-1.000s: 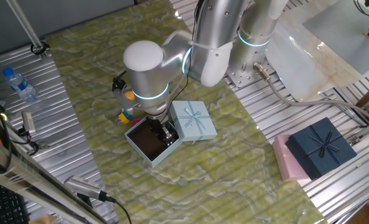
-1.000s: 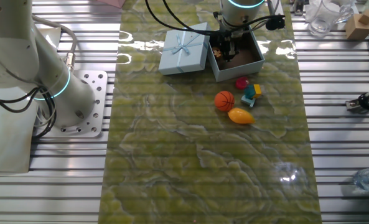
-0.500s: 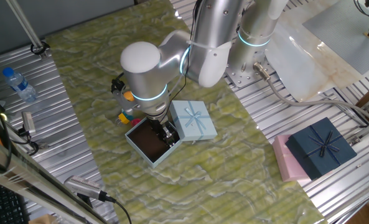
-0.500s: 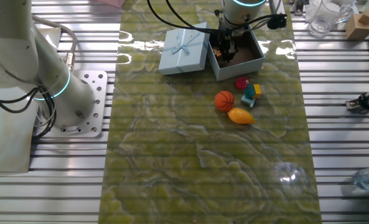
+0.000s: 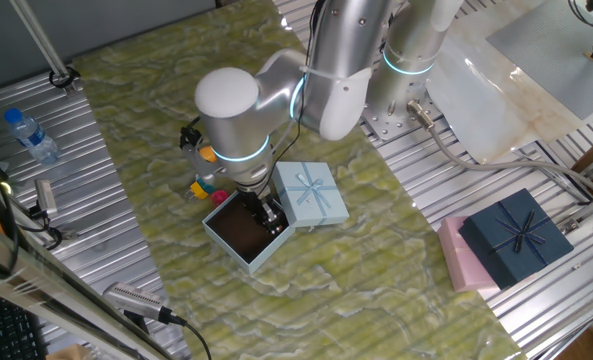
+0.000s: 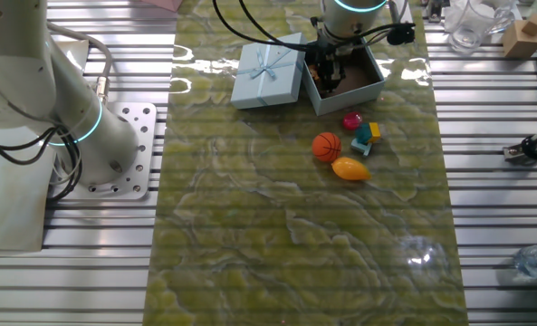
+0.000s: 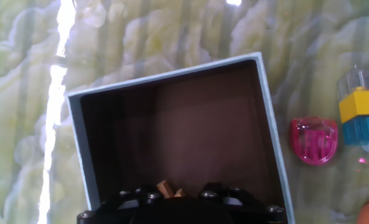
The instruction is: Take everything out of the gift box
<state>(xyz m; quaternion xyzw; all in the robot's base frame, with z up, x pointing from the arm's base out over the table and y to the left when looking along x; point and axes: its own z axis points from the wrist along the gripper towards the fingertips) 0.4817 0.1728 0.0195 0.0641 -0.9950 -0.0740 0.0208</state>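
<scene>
The pale-blue gift box [image 5: 238, 258] stands open with its dark brown inside showing, also in the other fixed view [image 6: 363, 86] and the hand view [image 7: 270, 118]. Its bow lid [image 5: 311, 193] lies beside it. My gripper [image 5: 269, 215] reaches down into the box corner next to the lid. In the hand view a small tan piece [image 7: 166, 186] sits between the dark fingers [image 7: 134, 198]; whether they grip it is hidden. On the mat outside lie an orange basketball [image 6: 327, 147], a yellow-orange fruit [image 6: 350, 168], a magenta piece [image 7: 313, 140] and a yellow-and-blue block [image 7: 363, 118].
A dark navy box [image 5: 516, 235] with bow and a pink box [image 5: 456, 255] lie at the mat's edge. A water bottle [image 5: 31, 135] stands on the slatted table. A clear glass [image 6: 472, 23] and a wooden block [image 6: 522, 36] stand near a corner.
The arm has stayed inside the box. The box has shifted slightly on the mat.
</scene>
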